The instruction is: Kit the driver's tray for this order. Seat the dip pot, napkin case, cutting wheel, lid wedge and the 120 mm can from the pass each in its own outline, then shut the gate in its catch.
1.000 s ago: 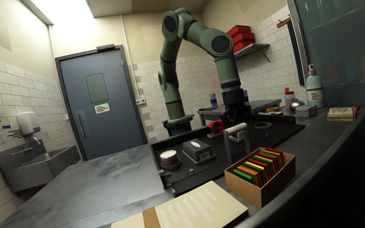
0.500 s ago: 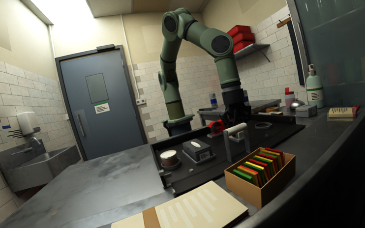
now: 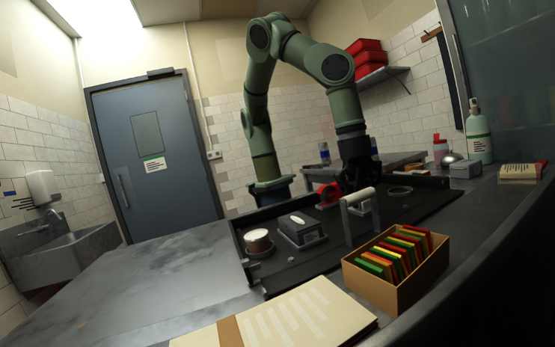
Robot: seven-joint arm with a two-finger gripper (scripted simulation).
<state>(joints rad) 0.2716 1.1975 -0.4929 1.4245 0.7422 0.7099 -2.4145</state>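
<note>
My gripper is low over the far middle of the black tray, just beside the red cutting wheel, which sits at the tray's back on its outline. Nearer the front, the dip pot stands in its round outline and the dark napkin case sits in its square one beside it. A ring outline lies empty at the tray's far right. The gate, a grey frame with a pale bar, stands upright in the middle of the tray. Two cans stand on the pass behind, one partly hidden by my arm.
A cardboard box of coloured folders sits right of the tray's front. A cream pad lies at the counter's near edge. Bottles, a bell and a small grey box crowd the far right counter. The steel counter to the left holds nothing.
</note>
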